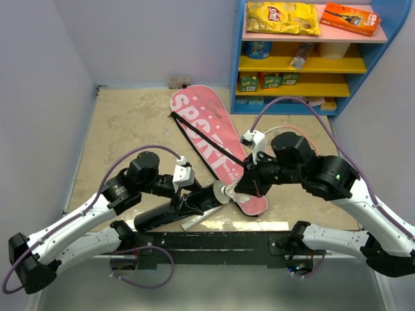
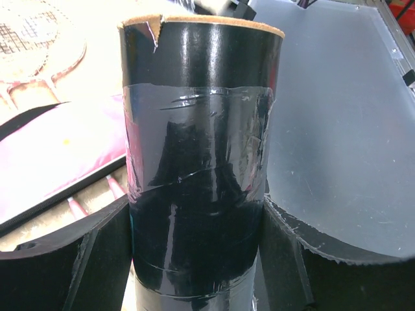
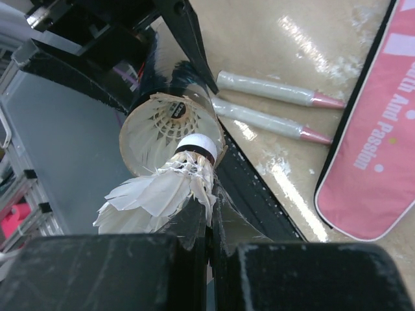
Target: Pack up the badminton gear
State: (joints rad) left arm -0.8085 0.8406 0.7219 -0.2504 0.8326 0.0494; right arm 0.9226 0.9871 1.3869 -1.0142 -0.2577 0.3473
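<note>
1. Plainly, we have the left gripper (image 2: 196, 223) clamped around the long black tube (image 2: 194, 97), with the jaws set wide against its two flanks. That steadies the tube and turns its open mouth toward the other arm.
2. Our right gripper (image 3: 209, 220) pinches a white shuttlecock (image 3: 152, 197) by its feathers, the jaws narrowed almost to nothing. Holding it by the skirt leaves the cork end free to lead.
3. That cork sits right at the tube's rim (a second shuttlecock (image 3: 174, 111) seems to lie deeper inside). We judge the step in hand to be feeding this one in, which needs the cork lined up with the opening.
4. The rackets (image 3: 266, 87) lie on the table (image 1: 130, 123), pale handles side by side, just beside the tube and untouched by either gripper. We think they wait for a later step.
5. The pink bag (image 1: 207, 133) lies flat mid-table, near both arms, so it is probably within reach for the later packing.
</note>
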